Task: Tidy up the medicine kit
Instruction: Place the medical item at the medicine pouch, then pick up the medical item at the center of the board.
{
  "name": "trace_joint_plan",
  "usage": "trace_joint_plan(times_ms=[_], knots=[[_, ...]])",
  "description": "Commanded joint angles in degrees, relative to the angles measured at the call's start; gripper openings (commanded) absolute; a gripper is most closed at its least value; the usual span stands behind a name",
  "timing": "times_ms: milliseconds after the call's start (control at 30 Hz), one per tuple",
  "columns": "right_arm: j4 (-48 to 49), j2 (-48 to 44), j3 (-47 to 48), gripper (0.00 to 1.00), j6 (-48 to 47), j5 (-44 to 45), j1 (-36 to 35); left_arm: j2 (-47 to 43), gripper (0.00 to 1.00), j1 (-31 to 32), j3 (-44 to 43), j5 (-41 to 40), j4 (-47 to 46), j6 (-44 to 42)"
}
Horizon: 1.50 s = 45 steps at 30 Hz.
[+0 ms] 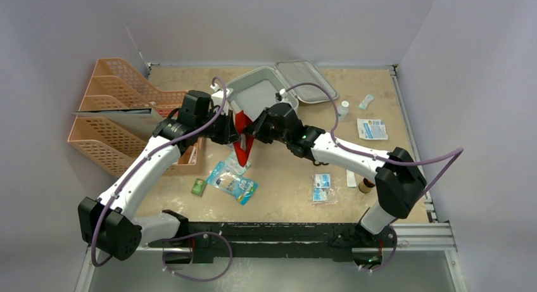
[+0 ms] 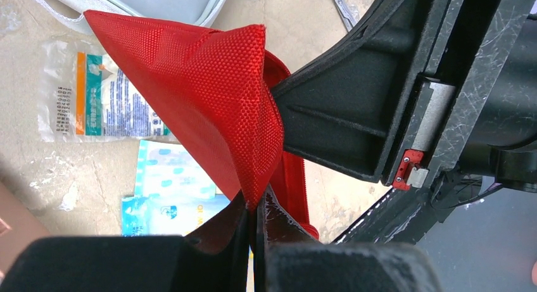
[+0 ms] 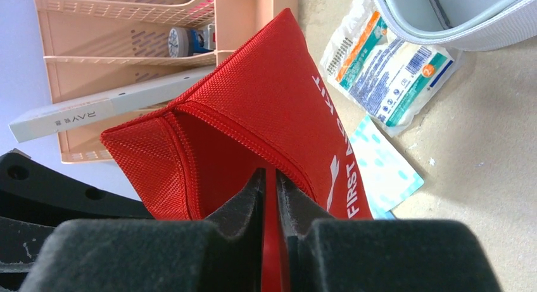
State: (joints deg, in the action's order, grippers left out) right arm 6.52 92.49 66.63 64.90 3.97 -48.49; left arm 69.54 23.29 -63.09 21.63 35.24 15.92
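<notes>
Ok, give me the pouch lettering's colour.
White, on the red pouch; clearest in the right wrist view.

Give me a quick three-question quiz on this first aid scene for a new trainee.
1. True or false: the red pouch is zipped away inside the medicine kit.
2. Multiple choice: the kit's lid is A) zipped shut, B) swung open, C) missing.
3. Short answer: which tool or tools pinch the pouch?

Key
1. False. The pouch is held up in front of the kit, outside it.
2. B.
3. Both. The left tool and the right tool are each closed on its fabric.
</notes>
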Motion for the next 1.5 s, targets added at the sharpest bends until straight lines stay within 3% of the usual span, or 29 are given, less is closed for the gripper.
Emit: trace_joint_plan(times_ms=[0, 367, 667, 900, 1167, 1467], knots=[[-0.12, -1.99, 2.23, 0.15, -0.86, 1.13, -0.30, -0.99, 0.00, -0.09, 0.07, -0.61, -1.96, 0.78], [1.56, -10.09, -0.03, 0.39, -15.90, -5.56, -0.30, -1.96, 0.00, -0.17, -1.28, -14.26, 2.16, 0.84], [-6.32, -11.76, -1.45, 0.34, -30.33, -6.06, -0.29, -5.39, 0.00, -2.69, -1.07, -23.95, 3.24, 2.53], [-6.71, -4.51, -0.45, 0.38, -36.19, -8.42, -0.29, -9.44, 0.00, -5.00, 0.63, -24.56, 0.72, 3.76], [-4.64, 9.12, 5.01, 0.41, -40.65, -13.78, -0.26, -8.44, 0.00, -5.04, 0.60, -24.54, 0.88, 3.59], [-6.05, 18.46, 11.06, 0.44, -43.71, -16.95, -0.29, -8.81, 0.00, -5.01, 0.77, -24.37, 0.60, 3.50]])
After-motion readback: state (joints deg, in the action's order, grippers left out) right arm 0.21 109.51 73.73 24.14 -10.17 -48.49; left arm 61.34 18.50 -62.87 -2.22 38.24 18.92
